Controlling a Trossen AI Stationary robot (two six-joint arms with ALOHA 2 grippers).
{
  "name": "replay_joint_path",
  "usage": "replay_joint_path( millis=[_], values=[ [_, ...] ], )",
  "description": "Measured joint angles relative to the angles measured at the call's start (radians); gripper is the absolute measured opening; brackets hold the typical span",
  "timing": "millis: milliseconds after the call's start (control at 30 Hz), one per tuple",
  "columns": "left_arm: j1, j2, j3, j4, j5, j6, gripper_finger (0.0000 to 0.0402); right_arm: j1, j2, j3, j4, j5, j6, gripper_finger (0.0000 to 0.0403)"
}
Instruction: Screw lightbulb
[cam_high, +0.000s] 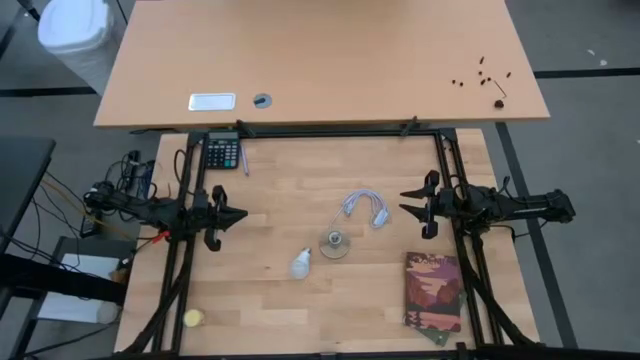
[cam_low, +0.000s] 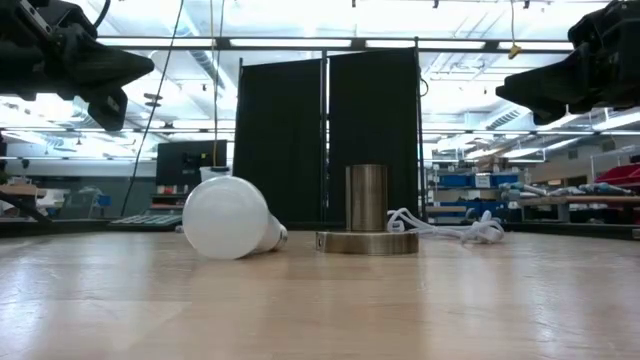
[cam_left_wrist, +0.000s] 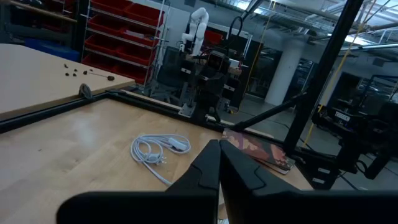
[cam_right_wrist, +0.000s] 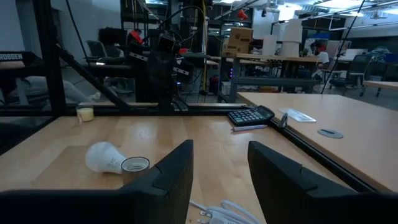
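1. Lightbulb (cam_high: 301, 264); white, frosted, pear-shaped; lying on its side on the wooden table (cam_high: 280, 310), near the middle and toward the front edge; screw base pointing toward the socket; free of both grippers.
2. Socket (cam_high: 334, 243); round metallic disc with an upright cylinder; standing just beside the lightbulb on its right, a small gap between the two in the low view.
3. White cable (cam_high: 364, 206); loosely coiled; lying behind the socket, toward the back edge.
4. Left gripper (cam_high: 240, 215); held above the table near its left edge, well apart from the lightbulb; fingers pressed together, nothing between them.
5. Right gripper (cam_high: 405, 207); held above the table toward its right edge, beyond the cable; fingers apart, nothing between them.
6. Calculator (cam_high: 222, 152); dark; at the back-left corner, a pen just beside it.
7. Book (cam_high: 434, 289); illustrated cover in red and dark tones; flat near the front-right corner.
8. Small yellow jar (cam_high: 193, 318); at the front-left corner.
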Motion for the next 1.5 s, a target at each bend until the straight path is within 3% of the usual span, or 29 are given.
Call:
replay_joint_path(
  millis=[1500],
  values=[
    [0.000, 0.000, 0.000, 0.029, 0.000, 0.000, 0.0015, 0.000, 0.000, 0.000, 0.022, 0.000, 0.000, 0.0162]
  ],
)
